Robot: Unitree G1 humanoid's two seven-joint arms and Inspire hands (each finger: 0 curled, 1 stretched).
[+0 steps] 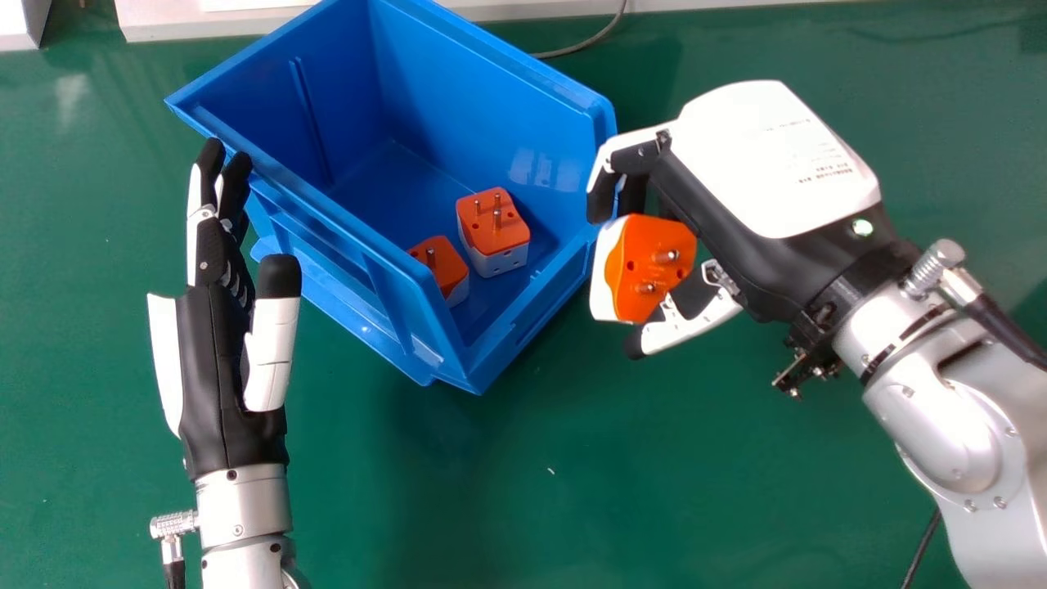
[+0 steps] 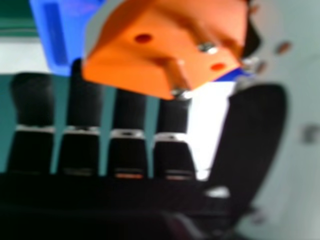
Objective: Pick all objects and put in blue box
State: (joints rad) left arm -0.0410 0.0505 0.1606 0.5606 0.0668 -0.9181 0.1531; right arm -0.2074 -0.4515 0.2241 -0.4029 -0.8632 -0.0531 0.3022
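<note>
Head view: right hand (image 1: 769,164) – seemingly pinching orange-white adapter (image 1: 634,282) – beside blue box (image 1: 483,106).

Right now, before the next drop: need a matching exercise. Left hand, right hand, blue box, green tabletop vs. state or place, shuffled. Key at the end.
Column 1
1. Left hand
2. Right hand
3. Blue box
4. Green tabletop

Column 2
A. Contains two orange-and-white plug adapters
B. Lies under the box
C. Grips one orange-and-white plug adapter between fingers and thumb
D. Empty, fingers straight, at the left in the head view

Pairs: 1-D, 2-C, 3-A, 4-B
</note>
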